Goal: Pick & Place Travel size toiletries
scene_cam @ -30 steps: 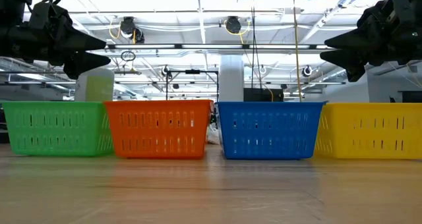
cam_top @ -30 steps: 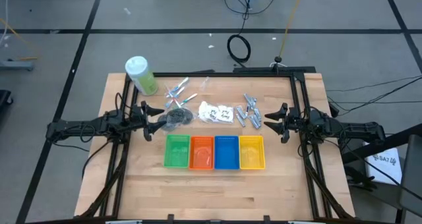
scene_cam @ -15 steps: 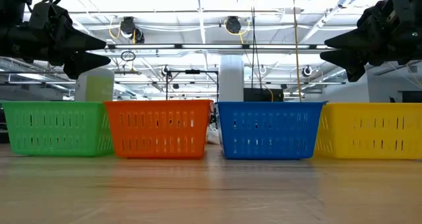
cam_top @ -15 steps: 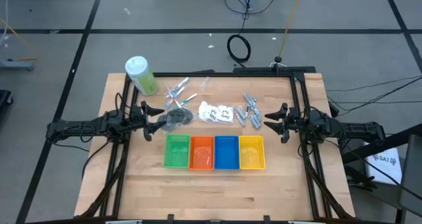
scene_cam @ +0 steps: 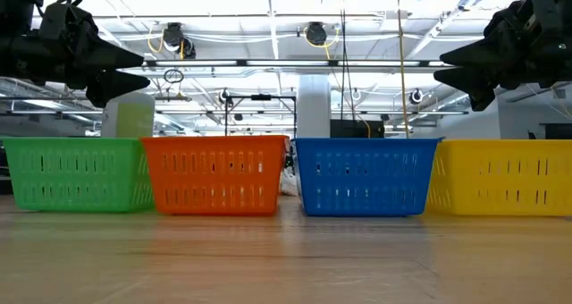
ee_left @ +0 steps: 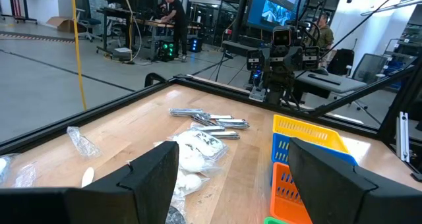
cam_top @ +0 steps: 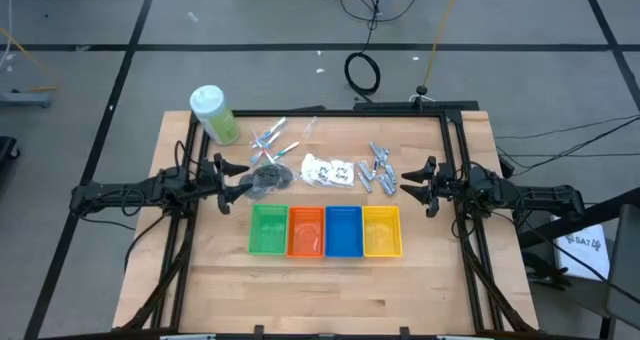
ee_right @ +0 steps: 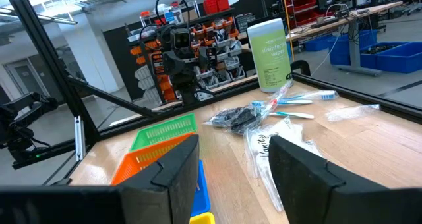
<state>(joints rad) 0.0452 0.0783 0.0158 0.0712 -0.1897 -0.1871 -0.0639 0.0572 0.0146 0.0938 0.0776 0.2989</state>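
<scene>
The toiletries lie on the table's far half, behind the bins. Short silver-grey tubes (cam_top: 378,170) lie on the right, also seen as tubes (ee_left: 211,122). White packets (cam_top: 330,170) lie in the middle, a dark clear pouch (cam_top: 268,178) on the left, thin blue-green-white sticks (cam_top: 272,138) beyond it. My left gripper (cam_top: 240,180) hovers open just left of the pouch. My right gripper (cam_top: 408,183) hovers open just right of the tubes. Both show above bin height in the low view, the left gripper (scene_cam: 98,67) and the right gripper (scene_cam: 465,71).
Green (cam_top: 268,229), orange (cam_top: 306,230), blue (cam_top: 343,230) and yellow (cam_top: 381,230) bins stand in a row near the table's middle. A large pale-green bottle (cam_top: 213,115) stands at the far left corner. A clear wrapper (ee_right: 356,112) lies near the sticks. People stand in the room beyond.
</scene>
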